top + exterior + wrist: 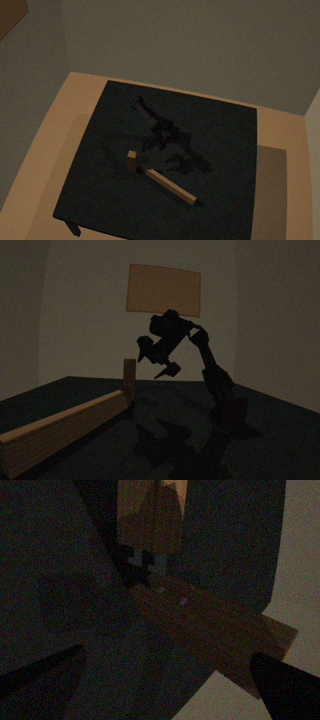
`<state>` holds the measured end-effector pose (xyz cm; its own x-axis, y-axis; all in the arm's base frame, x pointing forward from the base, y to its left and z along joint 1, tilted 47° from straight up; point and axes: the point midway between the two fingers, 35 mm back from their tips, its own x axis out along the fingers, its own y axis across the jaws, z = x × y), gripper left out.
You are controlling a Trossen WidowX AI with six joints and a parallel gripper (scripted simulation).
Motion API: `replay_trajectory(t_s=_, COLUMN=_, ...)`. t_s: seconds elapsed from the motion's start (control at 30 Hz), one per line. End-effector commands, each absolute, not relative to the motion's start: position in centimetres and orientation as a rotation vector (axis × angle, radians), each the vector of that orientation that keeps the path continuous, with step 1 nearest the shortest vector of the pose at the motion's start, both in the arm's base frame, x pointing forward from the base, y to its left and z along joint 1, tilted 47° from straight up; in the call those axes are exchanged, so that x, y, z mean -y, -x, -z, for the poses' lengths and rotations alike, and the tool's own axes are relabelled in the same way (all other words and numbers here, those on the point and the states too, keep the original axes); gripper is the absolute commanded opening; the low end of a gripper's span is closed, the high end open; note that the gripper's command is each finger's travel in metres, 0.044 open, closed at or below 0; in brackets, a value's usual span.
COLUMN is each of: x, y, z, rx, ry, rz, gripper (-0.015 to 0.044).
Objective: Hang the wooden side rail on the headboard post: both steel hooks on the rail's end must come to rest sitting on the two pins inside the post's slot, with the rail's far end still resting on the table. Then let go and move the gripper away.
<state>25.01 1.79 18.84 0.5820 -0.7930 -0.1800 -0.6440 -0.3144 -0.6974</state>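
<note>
So from the exterior side, closest up is the wooden rail (pixel 170 186) (pixel 64 423) (pixel 150 530), down on the dark table (pixel 219 155) (pixel 90 385) (pixel 235 530), its hooked end just beside the post. In the wrist shot the steel hooks (pixel 157 564) are pretty dim, but they're sitting apart from the two pale pins (pixel 183 601) on the post, so it's not hung. The post (pixel 132 162) (pixel 129 376) (pixel 215 625) is standing upright past that end. The hand (pixel 151 149) (pixel 146 370) (pixel 170 658) is up above the table near the post, fingers wide, nothing in them. Behind it the black arm (pixel 209 353) bends down to its base, and way back there's an orange-brown panel (pixel 12 15) (pixel 165 290) on the wall.
</note>
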Motion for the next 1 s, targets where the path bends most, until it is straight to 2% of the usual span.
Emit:
replay_trajectory(t_s=0.0, x=-2.06, y=-25.23, z=-18.9, rx=-1.072, ry=1.918, rz=0.353, gripper=0.044)
replay_trajectory(t_s=0.77, x=-2.75, y=-25.75, z=-18.02, rx=-0.544, ry=0.917, rz=0.797, gripper=0.044)
replay_trajectory(t_s=0.97, x=-2.78, y=-25.77, z=-18.0, rx=-0.527, ry=0.887, rz=0.804, gripper=0.044)
